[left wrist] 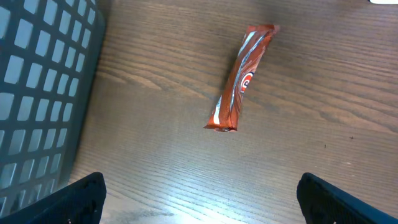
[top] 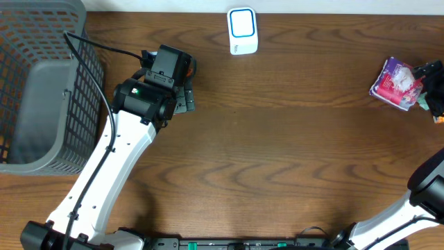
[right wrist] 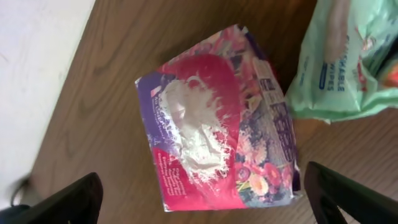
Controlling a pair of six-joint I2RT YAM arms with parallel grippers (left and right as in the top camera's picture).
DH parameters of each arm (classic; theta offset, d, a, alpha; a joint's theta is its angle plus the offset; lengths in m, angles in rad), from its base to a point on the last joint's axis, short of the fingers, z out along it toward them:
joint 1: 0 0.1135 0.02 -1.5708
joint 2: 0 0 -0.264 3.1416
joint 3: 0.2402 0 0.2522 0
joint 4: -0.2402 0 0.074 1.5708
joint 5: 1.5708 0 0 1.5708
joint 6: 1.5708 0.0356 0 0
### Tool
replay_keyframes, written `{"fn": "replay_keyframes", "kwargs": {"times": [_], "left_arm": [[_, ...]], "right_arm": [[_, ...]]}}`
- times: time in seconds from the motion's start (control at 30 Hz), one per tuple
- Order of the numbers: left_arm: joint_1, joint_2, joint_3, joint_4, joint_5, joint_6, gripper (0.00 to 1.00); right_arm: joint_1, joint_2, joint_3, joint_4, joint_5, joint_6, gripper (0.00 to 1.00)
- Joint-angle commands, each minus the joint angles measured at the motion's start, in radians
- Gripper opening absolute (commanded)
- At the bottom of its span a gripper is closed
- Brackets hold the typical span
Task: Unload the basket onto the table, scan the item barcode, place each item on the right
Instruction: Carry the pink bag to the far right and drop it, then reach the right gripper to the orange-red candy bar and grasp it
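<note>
On your left, the grey basket [top: 28, 35] walled off that side, its mesh close beside your left pincer [left wrist: 199, 186]. That pincer hung spread wide, and its arm [top: 118, 153] reached up from the near edge. The orange snack bar [left wrist: 241, 78] lay flat ahead of it, untouched, with open worktop [top: 277, 153] around. The white scanner [top: 243, 31] sat at the far edge. Far right, your right pincer [right wrist: 202, 177] hovered spread over the purple packet [right wrist: 214, 121], near the worktop's edge. A green wipes pack [right wrist: 348, 68] lay just beside it.
</note>
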Motion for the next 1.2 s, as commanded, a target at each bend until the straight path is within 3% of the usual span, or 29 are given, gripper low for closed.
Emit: {"fn": "replay_keyframes", "kwargs": {"times": [0.0, 0.27, 0.5, 1.0, 1.17], "left_arm": [[0.003, 0.0, 0.012, -0.003, -0.003, -0.002, 0.98], [0.003, 0.0, 0.012, -0.003, -0.002, -0.002, 0.98], [0.003, 0.0, 0.012, -0.003, -0.002, -0.002, 0.98], [0.003, 0.0, 0.012, -0.003, -0.002, -0.002, 0.98], [0.003, 0.0, 0.012, -0.003, -0.003, -0.002, 0.98]], "right_arm": [[0.004, -0.024, 0.013, 0.0, -0.086, -0.094, 0.99], [0.069, -0.144, 0.018, 0.035, -0.27, -0.095, 0.99], [0.273, -0.193, 0.017, 0.033, -0.411, -0.106, 0.99], [0.841, -0.1, 0.014, 0.027, -0.105, -0.099, 0.99], [0.972, -0.054, 0.014, 0.069, 0.082, 0.037, 0.99]]}}
